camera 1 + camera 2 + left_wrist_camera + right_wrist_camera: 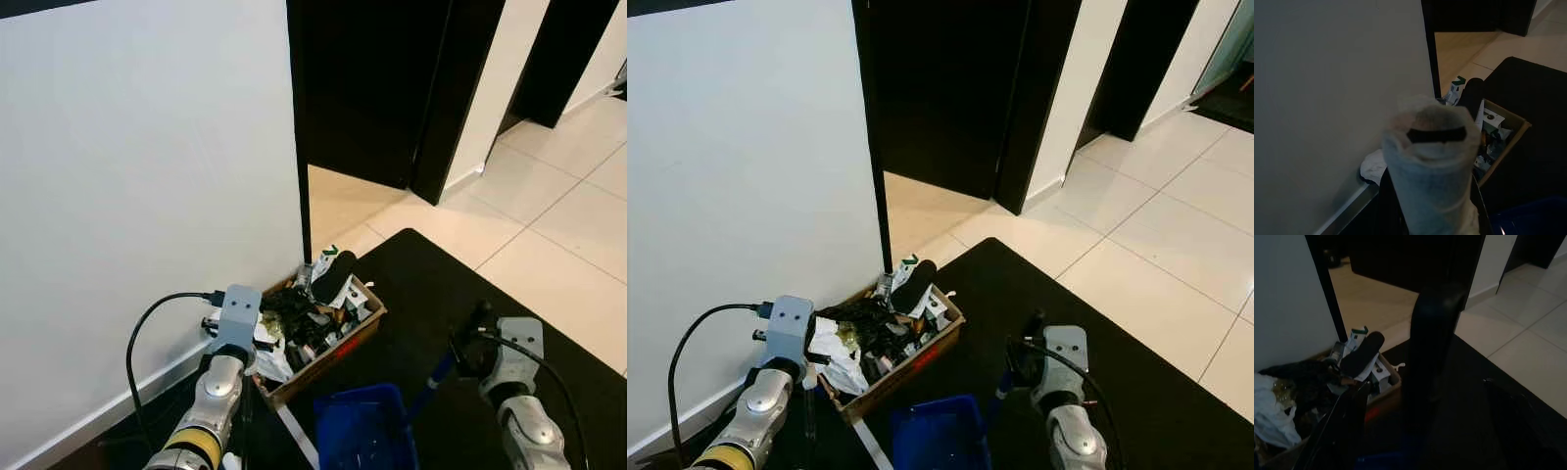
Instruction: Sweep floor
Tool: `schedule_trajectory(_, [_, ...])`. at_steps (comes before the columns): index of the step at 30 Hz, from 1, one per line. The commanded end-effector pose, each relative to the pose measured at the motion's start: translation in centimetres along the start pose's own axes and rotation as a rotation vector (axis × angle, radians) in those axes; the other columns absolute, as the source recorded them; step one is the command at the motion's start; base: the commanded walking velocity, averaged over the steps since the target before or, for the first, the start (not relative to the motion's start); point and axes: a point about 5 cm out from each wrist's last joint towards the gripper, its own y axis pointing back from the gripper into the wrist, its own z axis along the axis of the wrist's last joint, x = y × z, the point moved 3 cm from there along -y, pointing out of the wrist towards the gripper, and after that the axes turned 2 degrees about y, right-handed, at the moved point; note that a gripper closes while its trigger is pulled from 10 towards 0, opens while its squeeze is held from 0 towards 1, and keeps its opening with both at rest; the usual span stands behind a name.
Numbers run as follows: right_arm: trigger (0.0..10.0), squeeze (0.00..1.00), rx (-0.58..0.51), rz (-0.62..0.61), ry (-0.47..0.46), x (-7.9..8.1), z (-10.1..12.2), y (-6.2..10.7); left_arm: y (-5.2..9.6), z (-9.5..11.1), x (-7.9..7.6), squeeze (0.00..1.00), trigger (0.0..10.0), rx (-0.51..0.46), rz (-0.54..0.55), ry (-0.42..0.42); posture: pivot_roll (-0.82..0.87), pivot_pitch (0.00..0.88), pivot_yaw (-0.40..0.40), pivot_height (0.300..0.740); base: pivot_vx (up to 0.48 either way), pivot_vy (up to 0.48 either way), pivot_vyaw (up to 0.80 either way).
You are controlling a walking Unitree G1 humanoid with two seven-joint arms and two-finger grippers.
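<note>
My left gripper (247, 345) is low beside the white wall, shut on the broom handle (1430, 161), whose white-wrapped top stands close before the left wrist camera. A white strip slants down by the box. The blue dustpan (361, 429) rests on the black mat at the bottom centre. Its blue handle (438, 377) rises to my right gripper (468, 345), which is open around it. In the right wrist view that handle (1432, 372) stands dark and upright between the fingers (1347, 421).
A cardboard box (345, 351) heaped with rubbish sits against the wall's corner (302, 225), on the black mat (460, 284). Beyond it a dark doorway (362, 98) opens. Pale floor tiles (549, 225) stretch to the right.
</note>
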Motion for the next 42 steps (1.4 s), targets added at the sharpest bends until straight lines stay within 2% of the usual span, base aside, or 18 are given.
schedule_trajectory(1, [10.0,0.0,0.022,-0.01,-0.009,0.0,-0.3,-0.2,1.2,-2.8,0.4,0.0,10.0,0.125,-0.002,-0.025,0.05,0.028,0.02,0.74,0.0,0.0,0.0])
schedule_trajectory(3, [10.0,0.0,0.032,-0.006,-0.017,0.4,0.2,-1.3,1.1,-2.8,0.3,0.0,10.0,0.124,-0.004,-0.027,0.06,0.029,0.021,0.74,0.0,0.0,0.0])
schedule_trajectory(6, [10.0,0.0,0.04,-0.003,-0.021,0.5,0.2,-1.5,1.1,-2.7,0.3,0.0,10.0,0.124,-0.005,-0.027,0.07,0.029,0.02,0.74,0.0,0.0,0.0])
schedule_trajectory(8, [10.0,0.0,0.093,-0.005,-0.045,0.7,0.0,-2.5,1.0,-2.6,0.2,0.0,10.0,0.121,-0.003,-0.028,0.08,0.032,0.017,0.74,0.0,0.0,0.0])
schedule_trajectory(11, [10.0,0.0,0.107,-0.013,-0.046,0.8,0.4,-3.4,0.9,-2.5,0.3,0.0,10.0,0.12,0.001,-0.029,0.09,0.033,0.014,0.74,0.0,0.0,0.0])
schedule_trajectory(20, [10.0,0.0,0.124,-0.015,-0.03,0.5,0.9,-4.2,0.7,-2.3,0.5,0.0,10.0,0.118,0.01,-0.033,0.1,0.038,0.012,0.74,0.0,0.0,0.0])
schedule_trajectory(21, [6.7,0.0,0.129,-0.013,-0.029,0.5,0.8,-4.2,0.7,-2.3,0.5,0.0,10.0,0.118,0.01,-0.034,0.1,0.038,0.014,0.74,0.0,0.0,0.0])
schedule_trajectory(22, [4.8,0.0,0.134,-0.013,-0.028,0.5,0.7,-4.2,0.7,-2.3,0.5,0.0,10.0,0.118,0.011,-0.034,0.1,0.038,0.014,0.74,0.0,0.0,0.0])
schedule_trajectory(23, [3.5,0.0,0.139,-0.009,-0.028,0.5,0.6,-4.2,0.7,-2.3,0.6,0.0,10.0,0.118,0.01,-0.035,0.1,0.038,0.016,0.74,0.0,0.0,0.0])
schedule_trajectory(24, [2.6,0.0,0.145,-0.005,-0.028,0.6,0.5,-4.2,0.7,-2.3,0.6,0.0,10.0,0.118,0.01,-0.036,0.1,0.038,0.016,0.74,0.0,0.0,0.0])
schedule_trajectory(27, [2.1,0.0,0.149,-0.003,-0.028,0.6,0.4,-4.2,0.6,-2.2,0.6,0.0,10.0,0.118,0.009,-0.036,0.1,0.039,0.017,0.74,0.0,0.0,0.0])
schedule_trajectory(28, [1.3,0.0,0.153,0.001,-0.028,0.7,0.3,-4.1,0.6,-2.2,0.6,0.0,10.0,0.118,0.009,-0.037,0.1,0.039,0.018,0.74,0.0,0.0,0.0])
schedule_trajectory(29, [0.0,0.0,0.155,0.002,-0.028,0.7,0.3,-4.1,0.6,-2.2,0.6,0.0,10.0,0.118,0.008,-0.038,0.1,0.04,0.018,0.74,0.0,0.0,0.0])
schedule_trajectory(38, [0.0,0.0,0.13,0.025,-0.023,0.9,0.6,-4.2,0.5,-2.1,0.5,0.0,10.0,0.117,0.013,-0.033,0.09,0.041,0.009,0.74,0.0,0.0,0.0])
schedule_trajectory(42, [0.0,0.0,0.076,0.056,0.013,1.1,1.8,-4.5,0.1,-1.2,0.9,0.0,10.0,0.087,0.024,0.03,0.08,0.047,0.002,0.74,0.0,0.0,0.0])
